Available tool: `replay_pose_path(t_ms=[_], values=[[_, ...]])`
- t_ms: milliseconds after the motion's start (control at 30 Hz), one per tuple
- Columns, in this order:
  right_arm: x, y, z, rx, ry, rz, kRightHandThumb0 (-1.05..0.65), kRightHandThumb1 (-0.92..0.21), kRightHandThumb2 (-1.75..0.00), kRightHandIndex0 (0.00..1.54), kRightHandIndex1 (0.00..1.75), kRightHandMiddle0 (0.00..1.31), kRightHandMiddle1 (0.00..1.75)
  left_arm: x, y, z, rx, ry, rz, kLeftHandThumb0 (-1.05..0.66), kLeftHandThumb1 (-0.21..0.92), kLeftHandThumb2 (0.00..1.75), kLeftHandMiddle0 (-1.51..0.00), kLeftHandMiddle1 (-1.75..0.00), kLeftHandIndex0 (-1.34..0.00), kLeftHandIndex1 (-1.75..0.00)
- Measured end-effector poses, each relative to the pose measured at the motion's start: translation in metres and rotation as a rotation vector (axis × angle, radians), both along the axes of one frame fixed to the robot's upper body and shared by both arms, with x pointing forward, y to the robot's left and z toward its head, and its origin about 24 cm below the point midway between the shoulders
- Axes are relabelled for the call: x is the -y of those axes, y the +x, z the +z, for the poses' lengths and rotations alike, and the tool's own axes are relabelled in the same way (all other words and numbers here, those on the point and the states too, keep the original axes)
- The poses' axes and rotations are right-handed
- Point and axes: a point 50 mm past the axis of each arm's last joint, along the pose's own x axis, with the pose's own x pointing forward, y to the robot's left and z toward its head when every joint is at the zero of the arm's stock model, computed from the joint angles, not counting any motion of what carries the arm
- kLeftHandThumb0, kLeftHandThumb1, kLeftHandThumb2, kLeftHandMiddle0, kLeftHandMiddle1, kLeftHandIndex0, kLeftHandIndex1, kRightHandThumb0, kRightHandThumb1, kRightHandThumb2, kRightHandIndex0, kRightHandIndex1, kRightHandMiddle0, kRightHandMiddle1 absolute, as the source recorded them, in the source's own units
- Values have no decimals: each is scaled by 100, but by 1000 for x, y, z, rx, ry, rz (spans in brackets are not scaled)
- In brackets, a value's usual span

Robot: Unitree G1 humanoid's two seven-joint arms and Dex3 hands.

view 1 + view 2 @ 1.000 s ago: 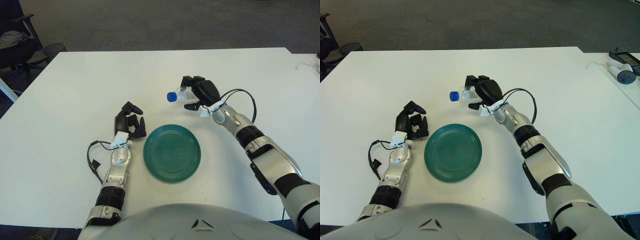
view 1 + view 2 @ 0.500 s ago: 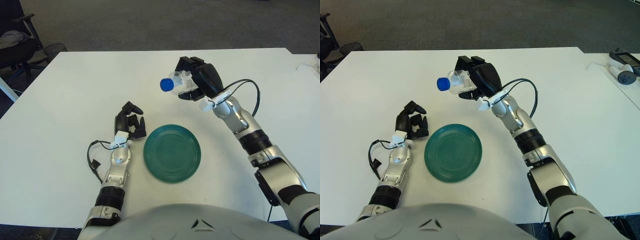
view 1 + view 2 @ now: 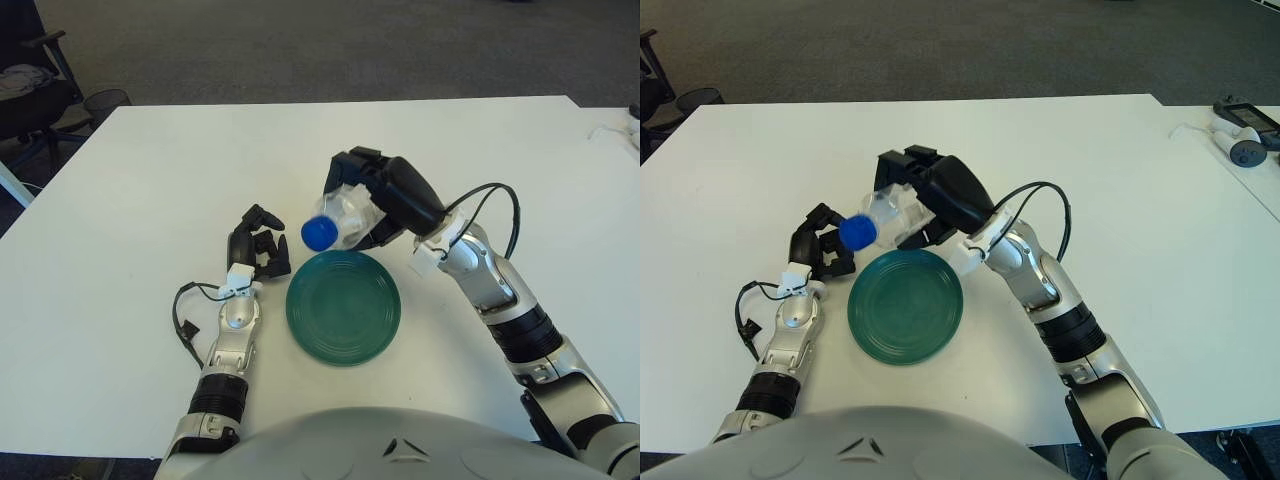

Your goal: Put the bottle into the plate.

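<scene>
While right hand (image 3: 392, 200) holds bottle (image 3: 338, 220), white table (image 3: 150, 180), grey carpet (image 3: 300, 50)

Right hand (image 3: 385, 200): black, blocky shell, three thick fingers. White bracket at the wrist; thin black cable loops from it to the forearm. Right arm (image 3: 500, 300): silver-grey segments, black ribbed joint bands, larger white shell toward the shoulder.
Left hand (image 3: 258, 245): black, three jointed fingers. White clip at the wrist; black cable loops alongside the forearm. Left arm (image 3: 228, 345): slim silver casing, black ribbed cuff.
Torso (image 3: 400, 445): pale grey dome with small dark triangular marks.
</scene>
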Motion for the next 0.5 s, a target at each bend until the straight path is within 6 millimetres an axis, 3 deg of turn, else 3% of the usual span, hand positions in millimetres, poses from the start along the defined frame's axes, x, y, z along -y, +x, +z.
replay_pose_path(t_ms=[200,500], values=[[-3,-13,-15,7,-68,79,-44,-40,-120,106,175,54,175,1,1,1,-9,29,12,-50,24,141,-124,-175,-67,-175],[-2,-17,-26,43,-189,123,-44,-39,-122,109,175,55,175,0,0,1,-18,45,21,-50,23,142,-125,-175,-68,-175]])
